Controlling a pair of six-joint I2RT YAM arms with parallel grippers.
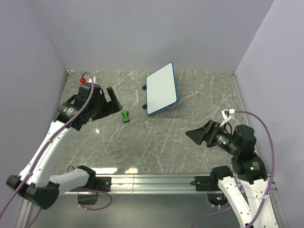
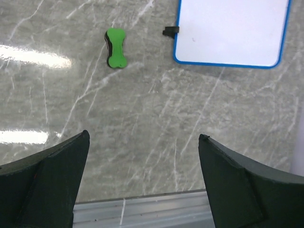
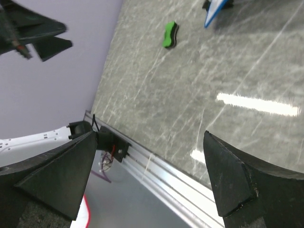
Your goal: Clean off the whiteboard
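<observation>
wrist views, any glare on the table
left wrist: two bright streaks on the table at the left edge, whiteboard sharp; right wrist: one long streak right of centre, a smaller one below; top: two bright patches near the front edge

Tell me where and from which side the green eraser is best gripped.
Probably grip the green eraser across its narrow waist, from straight above: it lies flat, green face up, and the pinched middle suits the jaws.
</observation>
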